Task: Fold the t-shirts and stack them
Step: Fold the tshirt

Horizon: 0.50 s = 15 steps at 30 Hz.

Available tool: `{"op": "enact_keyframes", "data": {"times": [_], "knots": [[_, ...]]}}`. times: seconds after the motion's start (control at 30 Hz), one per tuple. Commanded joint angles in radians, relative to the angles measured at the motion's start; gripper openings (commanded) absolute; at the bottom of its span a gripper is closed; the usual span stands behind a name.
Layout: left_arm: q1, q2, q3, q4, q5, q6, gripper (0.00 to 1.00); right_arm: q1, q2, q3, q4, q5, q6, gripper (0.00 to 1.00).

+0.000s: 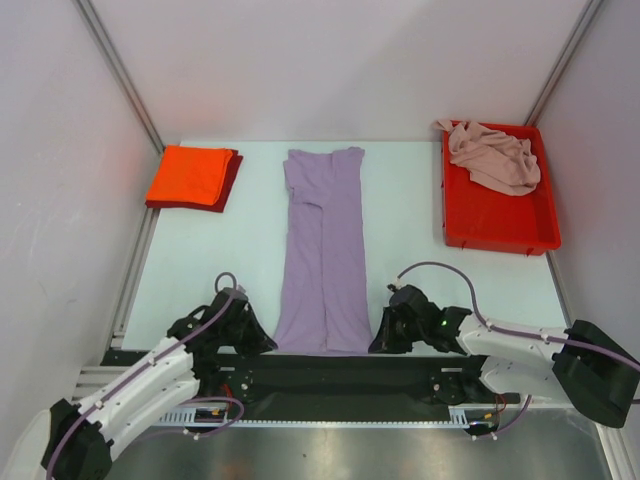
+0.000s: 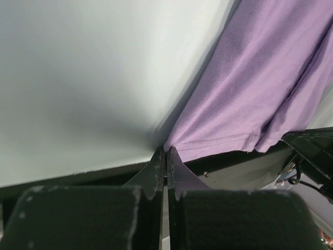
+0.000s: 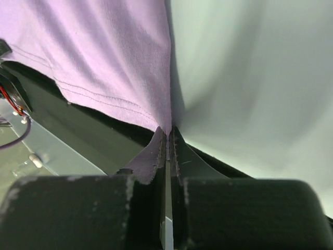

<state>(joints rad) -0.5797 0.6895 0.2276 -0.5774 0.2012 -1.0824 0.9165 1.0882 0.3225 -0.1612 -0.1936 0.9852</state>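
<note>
Top external view, and the lavender t-shirt [image 1: 325, 235] lies as a long narrow strip down the middle of the bench [image 1: 200, 265]. Its long axis runs straight away from my bases, with the hem at the near edge. My left pincer [image 2: 165, 156] is pressed together on the hem's left corner, and my right pincer [image 3: 167, 138] is pinching the right corner the same way. I have one arm at each end of the hem, neither nearer than the other. The whole length of cloth stretches ahead of both pincers. Further out, the orange-red t-shirt [image 1: 190, 173] sits folded on the dark red t-shirt [image 1: 233, 185] far left. The pale pink t-shirt [image 1: 497, 157] lies crumpled in the red tray [image 1: 500, 240] far right.
</note>
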Motion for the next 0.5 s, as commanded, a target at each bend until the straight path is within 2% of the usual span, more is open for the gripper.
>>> {"op": "enact_keyframes", "data": {"times": [0.0,0.1,0.23,0.33,0.47], "knots": [[-0.014,-0.071,0.009,-0.183,-0.048,-0.004,0.00,0.008,-0.016,0.003,-0.112,0.016,-0.026,0.00],[-0.012,-0.085,0.050,-0.199,-0.051,0.012,0.00,0.010,-0.008,0.044,-0.129,0.008,-0.037,0.00],[-0.014,-0.010,0.150,-0.182,-0.059,0.087,0.00,-0.004,-0.001,0.147,-0.172,0.008,-0.068,0.00],[-0.014,0.085,0.274,-0.167,-0.078,0.163,0.00,-0.047,0.053,0.283,-0.237,-0.004,-0.133,0.00],[-0.012,0.266,0.540,-0.183,-0.120,0.260,0.00,-0.149,0.143,0.485,-0.296,-0.053,-0.216,0.00]]}}
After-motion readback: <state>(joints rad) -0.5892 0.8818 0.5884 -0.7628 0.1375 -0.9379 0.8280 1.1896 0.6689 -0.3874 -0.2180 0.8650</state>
